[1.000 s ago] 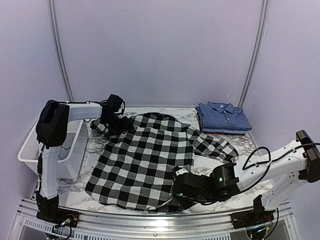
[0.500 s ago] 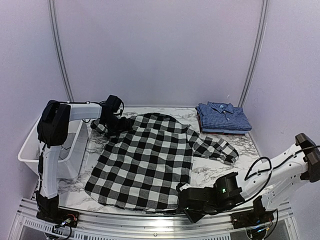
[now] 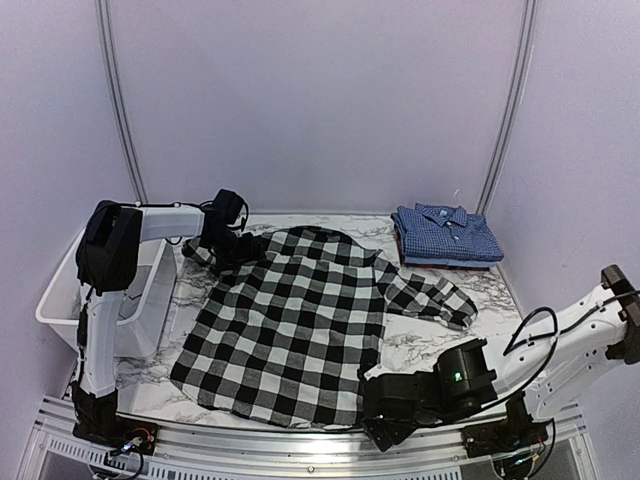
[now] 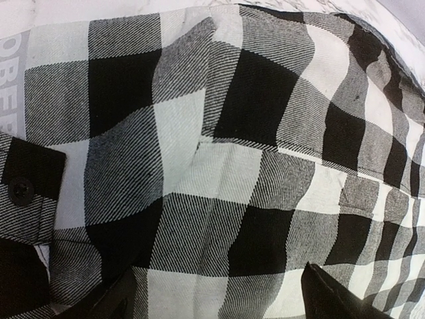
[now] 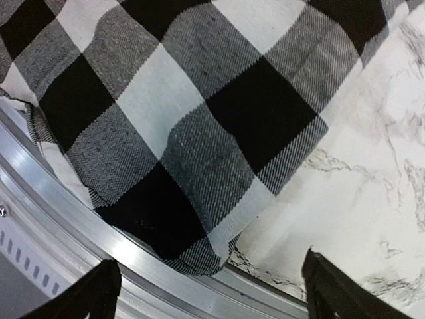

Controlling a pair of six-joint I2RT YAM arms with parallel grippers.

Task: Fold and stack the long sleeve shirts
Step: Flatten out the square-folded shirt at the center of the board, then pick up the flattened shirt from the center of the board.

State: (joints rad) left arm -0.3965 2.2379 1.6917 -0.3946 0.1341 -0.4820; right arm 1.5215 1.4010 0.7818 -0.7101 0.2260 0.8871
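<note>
Starting with the top view: the black-and-white check shirt [image 3: 290, 320] is laid out flat and unfolded across the marble table [image 3: 440, 345]. The blue shirt [image 3: 447, 235] is seen already folded beyond its right sleeve, right next to it, and a white bin [image 3: 60, 300] sits just off its left side. The left gripper [image 3: 228, 240] is parked over the shirt's far left shoulder, the right gripper [image 3: 378, 405] at its near right hem corner. From the left wrist, the jaws are seen spread wide with nothing pinched, just slightly rumpled check cloth underneath. A black button [image 4: 21, 191] shows on a tab of the shirt, and the white block letters [image 4: 10, 80] can only partly be read, something like "OBER", cut off by the frame. From the right wrist, the jaws are likewise wide apart and nothing is held, and the hem corner [image 5: 192, 246] is draped onto the metal rail [image 5: 80, 246] past the table edge. That overhang is probably what needs watching: the corner could get snagged or dragged off if a fold is pulled from the far side, and the bunched sleeves could be folded in crooked, so a lumpy stack would be likely.
</note>
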